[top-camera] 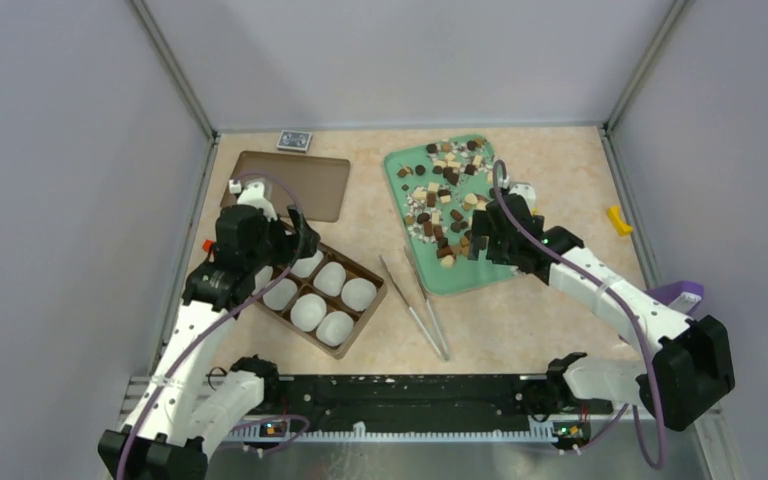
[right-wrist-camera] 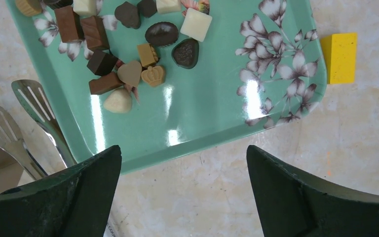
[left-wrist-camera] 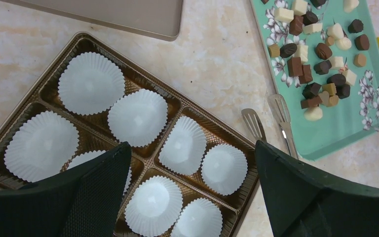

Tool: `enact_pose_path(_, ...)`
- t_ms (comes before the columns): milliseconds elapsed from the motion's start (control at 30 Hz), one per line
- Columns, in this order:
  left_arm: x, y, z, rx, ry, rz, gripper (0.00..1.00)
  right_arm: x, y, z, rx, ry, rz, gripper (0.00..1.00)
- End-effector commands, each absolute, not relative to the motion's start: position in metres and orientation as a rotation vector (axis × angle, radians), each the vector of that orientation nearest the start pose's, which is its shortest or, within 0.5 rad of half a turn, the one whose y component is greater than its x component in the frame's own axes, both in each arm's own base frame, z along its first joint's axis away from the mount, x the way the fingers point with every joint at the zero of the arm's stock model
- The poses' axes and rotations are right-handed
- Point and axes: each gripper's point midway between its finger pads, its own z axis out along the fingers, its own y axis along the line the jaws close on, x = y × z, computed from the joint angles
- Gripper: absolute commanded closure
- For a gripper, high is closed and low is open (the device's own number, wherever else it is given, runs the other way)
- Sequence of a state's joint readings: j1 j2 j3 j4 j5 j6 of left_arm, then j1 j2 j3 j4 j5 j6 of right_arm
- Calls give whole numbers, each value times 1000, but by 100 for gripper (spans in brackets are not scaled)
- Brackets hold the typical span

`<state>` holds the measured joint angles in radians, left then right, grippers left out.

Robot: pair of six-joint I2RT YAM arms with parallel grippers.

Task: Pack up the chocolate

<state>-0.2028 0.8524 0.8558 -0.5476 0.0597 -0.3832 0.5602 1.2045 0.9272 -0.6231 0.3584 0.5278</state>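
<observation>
The chocolate [top-camera: 447, 190], a loose scatter of dark brown, tan and cream pieces, lies on a mint-green flowered tray [top-camera: 472, 276] at the right of the desk [top-camera: 550, 160], most of it on the far half and a few pieces toward the near left corner. The right tool [right-wrist-camera: 183, 150] hangs over the tray's near edge with its jaws spread wide and nothing between them; the closest pieces, among them a cream heart and a tan crown shape, sit just beyond its left finger. A yellow block [right-wrist-camera: 339, 57] rests on the desk just beside the tray's right edge. Metal tongs [top-camera: 415, 300] lie on the desk between the tray and a brown compartment box [left-wrist-camera: 143, 79], whose cells each hold two white paper cups [left-wrist-camera: 91, 81]. The left tool [left-wrist-camera: 191, 148] hovers over that box, jaws likewise wide apart and holding nothing. The box's flat brown lid [top-camera: 300, 185] lies beyond it.
</observation>
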Motion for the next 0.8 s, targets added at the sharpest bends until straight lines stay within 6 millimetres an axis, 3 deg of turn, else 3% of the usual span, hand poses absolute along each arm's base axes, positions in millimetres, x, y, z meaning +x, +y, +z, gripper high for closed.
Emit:
enact_pose_path(0,273,-74,225,-181,2079,-373,1,286,137,155,111,2315,166,5)
enact_pose_path(200,273,-80,226,-164,2099,-402,1,282,150,155,85,2325,239,6)
enact_pose_path(367,274,-80,226,-179,2106,-403,1,265,177,150,0,2327,300,6)
enact_pose_path(600,273,-76,219,-244,2086,-401,1,218,228,119,-236,2359,270,6)
enact_pose_path(767,272,-79,216,-258,2092,-426,1,200,256,91,-356,2355,189,6)
